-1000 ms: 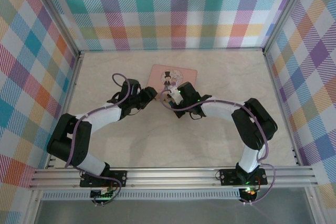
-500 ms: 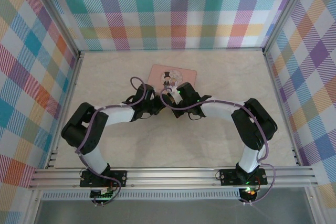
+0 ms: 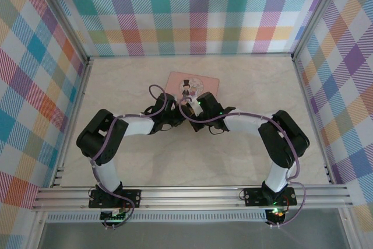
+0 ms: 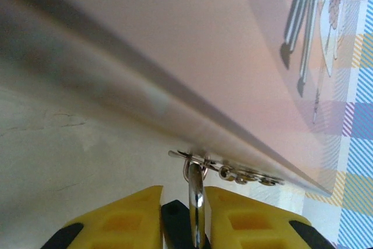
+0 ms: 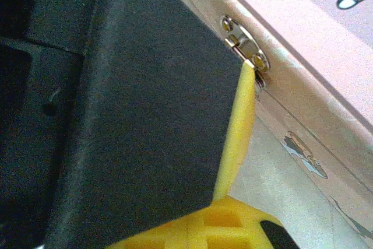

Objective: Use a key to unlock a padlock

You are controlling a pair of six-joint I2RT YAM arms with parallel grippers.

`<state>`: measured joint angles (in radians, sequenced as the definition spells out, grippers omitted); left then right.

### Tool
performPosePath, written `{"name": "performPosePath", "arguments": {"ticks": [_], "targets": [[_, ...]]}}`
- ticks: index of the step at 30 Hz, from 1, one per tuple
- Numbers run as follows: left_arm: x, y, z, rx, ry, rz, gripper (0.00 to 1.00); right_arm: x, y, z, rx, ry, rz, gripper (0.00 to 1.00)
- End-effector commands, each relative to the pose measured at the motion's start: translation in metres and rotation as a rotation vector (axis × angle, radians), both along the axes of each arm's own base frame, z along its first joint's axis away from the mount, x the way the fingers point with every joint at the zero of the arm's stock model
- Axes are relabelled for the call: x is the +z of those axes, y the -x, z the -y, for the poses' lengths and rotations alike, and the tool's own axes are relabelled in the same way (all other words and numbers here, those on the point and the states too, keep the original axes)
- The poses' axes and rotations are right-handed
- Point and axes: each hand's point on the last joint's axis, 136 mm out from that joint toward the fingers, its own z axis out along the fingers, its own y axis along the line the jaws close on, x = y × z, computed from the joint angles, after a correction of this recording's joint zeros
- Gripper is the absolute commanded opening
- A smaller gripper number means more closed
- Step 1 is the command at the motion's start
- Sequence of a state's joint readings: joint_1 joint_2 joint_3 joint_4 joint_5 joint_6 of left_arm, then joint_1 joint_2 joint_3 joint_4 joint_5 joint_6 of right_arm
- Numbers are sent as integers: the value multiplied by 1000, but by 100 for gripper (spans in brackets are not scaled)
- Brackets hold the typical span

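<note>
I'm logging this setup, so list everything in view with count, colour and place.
tin: one, pink with a cartoon couple on the lid, far middle of the table.
latch: one, silvery, on the tin's near side wall.
metal piece: one, thin, silvery, at the latch; key or padlock, cannot tell.
table: one, pale marbled.
walls: three, coloured plaid, at the left, far and right sides.
frame: one, silvery, across the near edge.
left arm, right arm: two, black and white with purple cables, both reaching to the tin's near edge.
left gripper: one, yellow, either side of the metal piece.
right gripper: one, its yellow finger at the latch.
</note>
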<state>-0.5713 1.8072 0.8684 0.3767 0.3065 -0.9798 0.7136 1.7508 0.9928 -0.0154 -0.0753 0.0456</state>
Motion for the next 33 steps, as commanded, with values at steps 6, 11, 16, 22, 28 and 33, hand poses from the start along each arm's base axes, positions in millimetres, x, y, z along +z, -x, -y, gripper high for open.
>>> {"name": "performPosePath", "arguments": {"ticks": [6, 11, 16, 22, 28, 33], "targets": [[-4, 8, -10, 24, -40, -35, 38, -1, 11, -4, 65, 8, 8, 0], [5, 11, -38, 78, -95, -20, 47, -5, 14, -3, 114, 32, 30, 0], [22, 7, -67, 137, -142, 15, 49, -9, 12, -2, 148, 71, 52, 0], [43, -9, -104, 215, -192, 57, 54, -10, 9, 2, 174, 113, 83, 0], [64, -35, -125, 259, -223, 109, 56, -5, 14, 3, 208, 114, 96, 0], [72, -60, -132, 287, -222, 135, 56, 0, 20, 2, 227, 103, 102, 0]]}}
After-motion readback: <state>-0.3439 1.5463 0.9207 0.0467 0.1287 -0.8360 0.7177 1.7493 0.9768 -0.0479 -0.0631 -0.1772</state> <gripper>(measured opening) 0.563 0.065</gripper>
